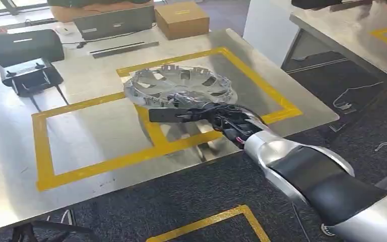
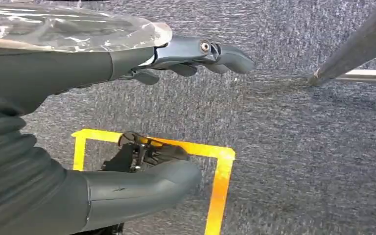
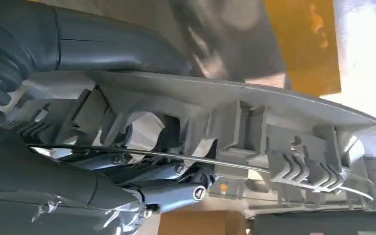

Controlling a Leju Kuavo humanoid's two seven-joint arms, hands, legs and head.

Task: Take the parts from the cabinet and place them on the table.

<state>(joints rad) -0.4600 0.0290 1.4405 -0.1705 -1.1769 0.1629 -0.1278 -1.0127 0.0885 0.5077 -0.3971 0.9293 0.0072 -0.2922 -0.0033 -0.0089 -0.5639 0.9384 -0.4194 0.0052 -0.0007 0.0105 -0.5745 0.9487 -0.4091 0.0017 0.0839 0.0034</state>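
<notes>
A silver wheel cover (image 1: pixel 181 85) hangs with its clip side up over the yellow tape outline (image 1: pixel 151 128) on the steel table (image 1: pixel 95 128). My right hand (image 1: pixel 216 118) grips its near rim. In the right wrist view the thick thumb (image 3: pixel 112 46) lies on one side of the wheel cover's rim (image 3: pixel 254 112) and the fingers (image 3: pixel 171 178) on the other. The cover hangs just above the table. My left hand (image 2: pixel 78 68) hangs over the grey carpet, its fingers (image 2: pixel 205 51) apart from the thumb, holding nothing.
At the table's far side stand a cardboard box (image 1: pixel 181 19), a laptop (image 1: pixel 115 21), a black case (image 1: pixel 25 45) and a black device (image 1: pixel 30 75). Another steel table (image 1: pixel 352 30) stands to the right. Cables (image 1: pixel 352 98) lie on the carpet.
</notes>
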